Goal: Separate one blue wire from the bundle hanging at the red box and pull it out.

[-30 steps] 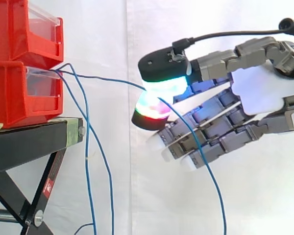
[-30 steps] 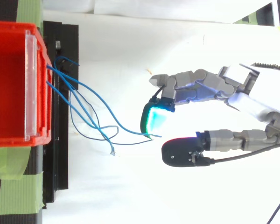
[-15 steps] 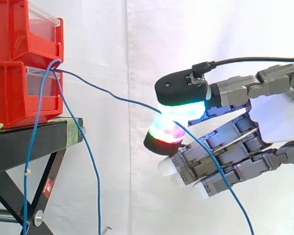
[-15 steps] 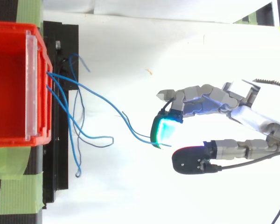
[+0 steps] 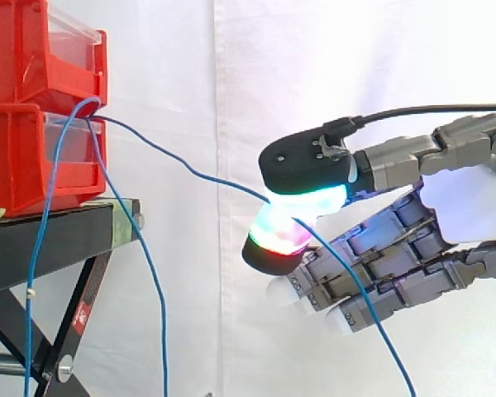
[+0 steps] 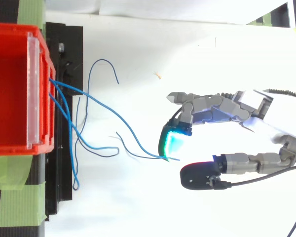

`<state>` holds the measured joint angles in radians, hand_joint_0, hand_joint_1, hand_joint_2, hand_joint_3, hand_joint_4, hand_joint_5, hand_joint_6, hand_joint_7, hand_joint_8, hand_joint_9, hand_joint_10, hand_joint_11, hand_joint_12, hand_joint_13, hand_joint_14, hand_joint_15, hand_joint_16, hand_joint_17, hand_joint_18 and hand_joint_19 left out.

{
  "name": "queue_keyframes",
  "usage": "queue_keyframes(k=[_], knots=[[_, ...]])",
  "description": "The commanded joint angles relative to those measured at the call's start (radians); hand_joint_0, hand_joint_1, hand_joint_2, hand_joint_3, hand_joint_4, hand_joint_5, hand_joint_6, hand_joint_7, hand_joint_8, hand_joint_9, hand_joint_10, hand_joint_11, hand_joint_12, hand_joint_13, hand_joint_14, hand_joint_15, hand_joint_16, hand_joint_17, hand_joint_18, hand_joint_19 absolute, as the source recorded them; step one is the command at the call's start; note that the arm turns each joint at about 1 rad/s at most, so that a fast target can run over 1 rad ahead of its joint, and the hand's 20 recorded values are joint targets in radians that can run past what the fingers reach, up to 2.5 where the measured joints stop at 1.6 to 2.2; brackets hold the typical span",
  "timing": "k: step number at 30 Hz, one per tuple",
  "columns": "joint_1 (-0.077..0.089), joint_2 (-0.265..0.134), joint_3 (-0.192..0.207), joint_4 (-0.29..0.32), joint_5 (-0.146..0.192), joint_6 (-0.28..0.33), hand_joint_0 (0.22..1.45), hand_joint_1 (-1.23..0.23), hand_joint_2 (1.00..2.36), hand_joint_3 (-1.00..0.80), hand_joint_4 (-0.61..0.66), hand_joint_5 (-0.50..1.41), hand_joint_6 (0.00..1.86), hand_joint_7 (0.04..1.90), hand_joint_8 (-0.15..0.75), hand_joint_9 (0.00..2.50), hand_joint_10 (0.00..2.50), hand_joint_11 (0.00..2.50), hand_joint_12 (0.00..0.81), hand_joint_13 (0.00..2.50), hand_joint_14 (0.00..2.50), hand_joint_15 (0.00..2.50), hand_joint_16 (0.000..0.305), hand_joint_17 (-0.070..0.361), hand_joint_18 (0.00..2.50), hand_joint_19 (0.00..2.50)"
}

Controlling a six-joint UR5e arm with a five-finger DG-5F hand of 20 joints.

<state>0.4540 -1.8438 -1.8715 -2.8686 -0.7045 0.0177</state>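
Pinching one blue wire (image 5: 207,176) between two glowing fingertips (image 5: 274,238), the hand (image 5: 471,207) reaches in from the right edge of the side view. One pad shines cyan-white from above and the other red and green from below. The other fingers lie stacked under the pinch, bent toward the left.

The held wire runs from the upper front edge of the red box (image 5: 25,157) at left, slopes down and rightward across the white curtain (image 5: 314,66) to the pinch, then trails off toward the lower right. A second red box (image 5: 25,50) sits on top of the first, and both rest on the black stand (image 5: 50,240).

The rest of the bundle (image 5: 153,289) droops from the same edge, hanging past the stand to the bottom of the frame.

From above, the wire (image 6: 122,120) crosses diagonally from the box front to the cyan pad at centre, with a long tail hanging down beyond. Loose strands curl near the stand at left, well apart from the hand (image 6: 266,106).
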Motion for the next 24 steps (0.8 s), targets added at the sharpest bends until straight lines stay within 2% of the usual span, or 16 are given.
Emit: queue_keyframes(k=[1, 24], knots=[[0.0, 0.0, 0.0, 0.0, -0.003, -0.001, 0.6, -0.8, 1.01, 0.18, -0.25, -0.11, 0.85, 1.18, 0.245, 0.51, 0.01, 0.55, 0.357, 0.06, 0.01, 0.24, 0.056, 0.126, 0.08, 0.34], [0.0, 0.0, 0.0, 0.0, -0.001, -0.001, 0.59, -0.8, 1.01, 0.18, -0.25, -0.11, 0.86, 1.16, 0.236, 0.43, 0.01, 0.43, 0.376, 0.14, 0.01, 0.23, 0.056, 0.126, 0.07, 0.29]])
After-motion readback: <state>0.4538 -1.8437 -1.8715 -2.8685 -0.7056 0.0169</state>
